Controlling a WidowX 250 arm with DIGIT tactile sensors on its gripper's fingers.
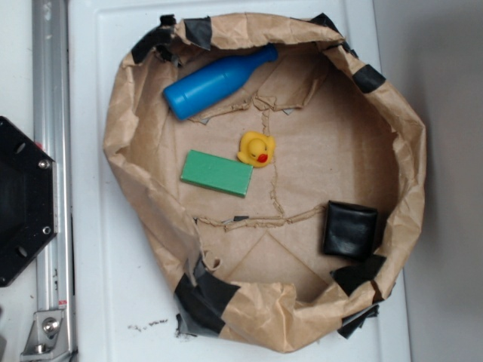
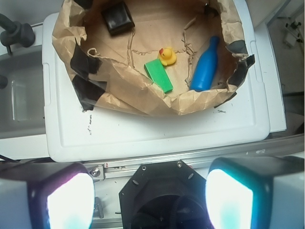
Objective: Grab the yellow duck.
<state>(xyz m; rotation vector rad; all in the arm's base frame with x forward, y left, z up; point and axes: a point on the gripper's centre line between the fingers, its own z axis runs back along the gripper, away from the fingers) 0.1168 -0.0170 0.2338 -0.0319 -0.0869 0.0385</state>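
White-glowing fingertips (image 2: pixel 70 202) fill the bottom of the wrist view, one at each lower corner, and the end effector (image 2: pixel 150 200) has them spread wide apart with nothing between them. Right behind sits the black hexagonal robot base (image 2: pixel 157 191), bolted against a silver aluminium rail (image 2: pixel 190 160); the exterior view shows that same base (image 1: pixel 19 200) and rail (image 1: pixel 51 166) along the left edge. Past the rail comes the white worktop (image 2: pixel 143 133), bare plastic, with a few dark specks on it near the bin. And on it stands the brown paper bin (image 2: pixel 143 102), a crumpled ring of kraft paper patched with black tape (image 2: pixel 88 90).

Inside now. A green rectangular block (image 2: pixel 158 75) lies flat closest to the near wall. Just beyond its far corner, as good as touching it, sits the yellow duck (image 2: pixel 167 56), upright on the paper floor near the middle, red-orange beak showing; in the exterior view the duck (image 1: pixel 256 148) sits just up and right of the block (image 1: pixel 216 173). A blue bottle (image 2: pixel 205 67) lies on its side to the duck's right in the wrist view. Farthest off, a black square object (image 2: pixel 117 17) rests against the far wall, well apart from the duck.
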